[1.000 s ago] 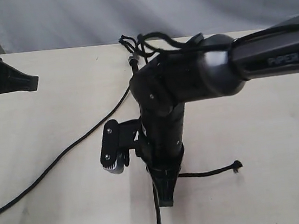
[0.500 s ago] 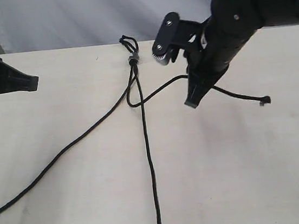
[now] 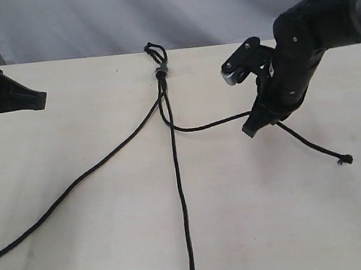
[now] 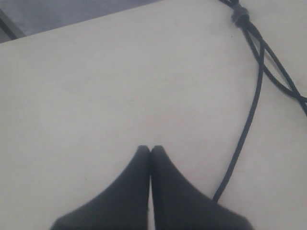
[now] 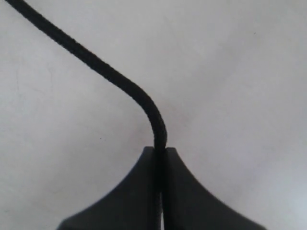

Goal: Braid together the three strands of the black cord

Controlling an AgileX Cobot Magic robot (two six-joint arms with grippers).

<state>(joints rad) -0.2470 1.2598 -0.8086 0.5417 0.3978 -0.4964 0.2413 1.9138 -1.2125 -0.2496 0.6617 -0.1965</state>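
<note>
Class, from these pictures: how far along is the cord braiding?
Done: no braid yet; the three strands fan out loose from the grey band. In hand: the right gripper pinches the rightmost strand. To do: all the weaving; the left gripper is shut, empty.

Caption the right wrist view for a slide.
Right gripper shut on a black strand, which curves away over the pale table.
</note>
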